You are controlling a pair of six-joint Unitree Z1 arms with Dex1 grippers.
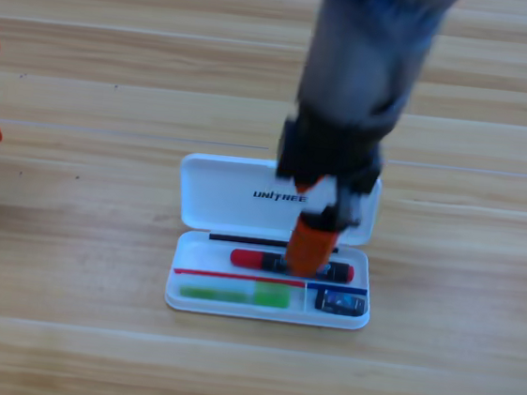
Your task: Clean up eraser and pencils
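I see both pencils [291,265] and the eraser [340,303] in the case [221,193], my right hand [308,255] over the marker, grip unclear.

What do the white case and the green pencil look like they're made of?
The white case looks like glossy moulded plastic: smooth, rounded corners, printed lid. The green pencil seems translucent plastic, pale with a brighter end. The right hand is over the marker.
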